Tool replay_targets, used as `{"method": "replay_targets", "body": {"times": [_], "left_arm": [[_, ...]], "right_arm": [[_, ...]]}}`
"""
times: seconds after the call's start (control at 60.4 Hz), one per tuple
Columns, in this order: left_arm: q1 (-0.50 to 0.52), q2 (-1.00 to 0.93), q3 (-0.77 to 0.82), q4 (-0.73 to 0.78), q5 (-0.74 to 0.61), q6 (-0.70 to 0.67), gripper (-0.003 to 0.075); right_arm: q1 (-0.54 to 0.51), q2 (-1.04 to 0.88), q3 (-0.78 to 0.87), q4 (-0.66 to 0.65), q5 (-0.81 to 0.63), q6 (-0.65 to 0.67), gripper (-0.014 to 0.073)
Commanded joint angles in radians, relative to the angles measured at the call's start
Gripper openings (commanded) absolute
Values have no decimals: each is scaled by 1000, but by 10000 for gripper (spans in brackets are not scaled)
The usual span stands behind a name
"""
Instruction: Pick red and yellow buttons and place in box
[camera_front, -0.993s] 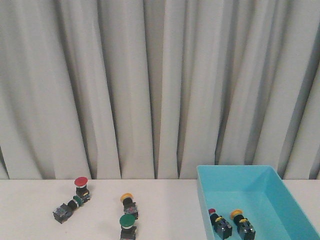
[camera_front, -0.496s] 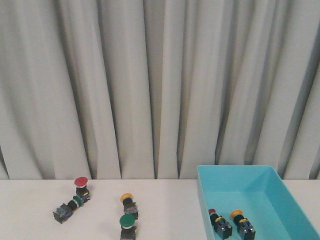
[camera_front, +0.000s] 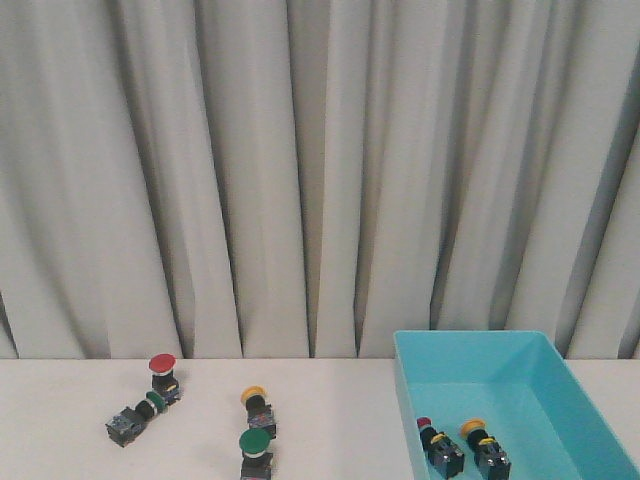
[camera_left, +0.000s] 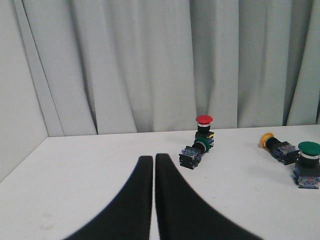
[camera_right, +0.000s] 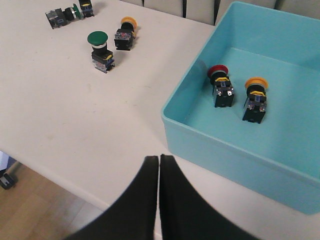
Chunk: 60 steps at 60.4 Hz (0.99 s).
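In the front view, 2 buttons already lie inside the turquoise box (camera_front: 560, 400) at the lower right of the frame: a red-capped one (camera_front: 438, 444) and a yellow-capped one (camera_front: 487, 446), side by side near its bottom wall. On the white worktop (camera_front: 330, 420), 2 task buttons remain at the lower left: a red button (camera_front: 163, 374) standing with its cap up, and a yellow button (camera_front: 257, 408) lying on its side near the lower centre. A green button (camera_front: 255, 452) stands just below the yellow one, and a small green-capped button (camera_front: 133, 417) lies just beside the red one; both are to be left alone.

The left hand (camera_left: 153, 167) is seen with its 2 fingers pressed together and nothing between them; the right hand (camera_right: 159, 165) is likewise closed and empty, held above the worktop edge near the box wall.

The buttons are judged to be light, rigid plastic parts that will not deform under a grip. The round caps are smooth and domed, so slipping is likely there; the blocky dark body offers flat opposite faces and is the better place to be taken hold of. The standing red button can probably be gripped across its body below the cap, though its contact with the green-capped neighbour cannot be made out clearly. The lying yellow button may roll on its cap, so it should be pinched across the body.
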Motion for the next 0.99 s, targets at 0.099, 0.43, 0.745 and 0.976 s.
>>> {"method": "replay_targets", "body": {"times": [0.099,0.43,0.745,0.976], "left_arm": [[-2,-13,4,-2,-70,-10,-6],[-2,-13,4,-2,-70,-10,-6],[-2,-13,4,-2,-70,-10,-6],[-2,-13,4,-2,-69,-10,-6]], "right_arm": [[-3,-14,-12,24,-46,-10,-7],[-3,-390,355,-23,-413,185,-7],[-3,-658,546,-491,-474,755,-7],[-5,-712,546,-708,-494,960,-7]]}}
